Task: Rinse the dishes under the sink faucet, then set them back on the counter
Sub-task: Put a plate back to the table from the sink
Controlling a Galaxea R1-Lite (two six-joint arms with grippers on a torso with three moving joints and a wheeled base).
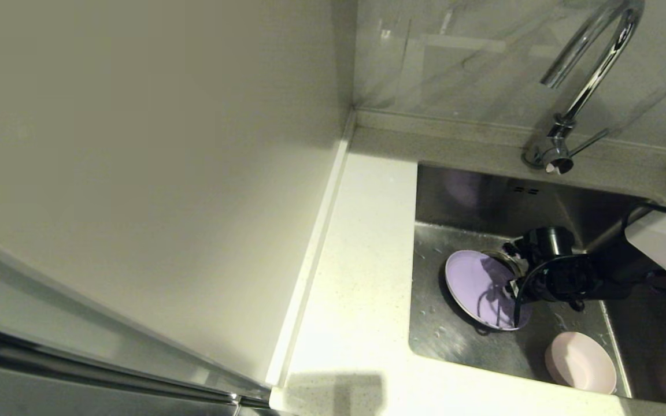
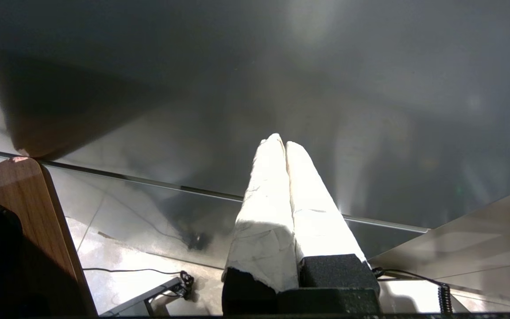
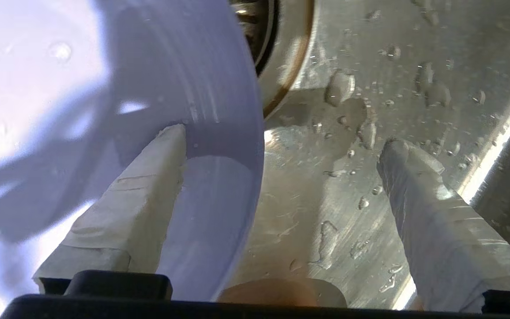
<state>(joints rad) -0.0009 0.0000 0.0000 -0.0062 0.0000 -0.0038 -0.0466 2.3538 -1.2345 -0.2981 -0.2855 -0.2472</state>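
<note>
A lavender plate (image 1: 477,286) lies in the steel sink (image 1: 454,341), its edge over the drain strainer (image 1: 503,257). My right gripper (image 1: 509,283) is down in the basin at the plate's right edge. In the right wrist view the gripper (image 3: 283,139) is open. One finger (image 3: 135,195) sits over the plate (image 3: 104,88) and the other finger (image 3: 432,208) over the wet sink floor, so the rim lies between them. A pale pink bowl (image 1: 580,362) rests in the sink's near right corner. My left gripper (image 2: 281,141) is shut on nothing, parked away from the sink.
The chrome faucet (image 1: 593,63) arches over the sink's back right with its lever at the base. The white counter (image 1: 362,260) runs along the sink's left side, bounded by a raised strip and a wall. Water drops dot the sink floor (image 3: 339,88).
</note>
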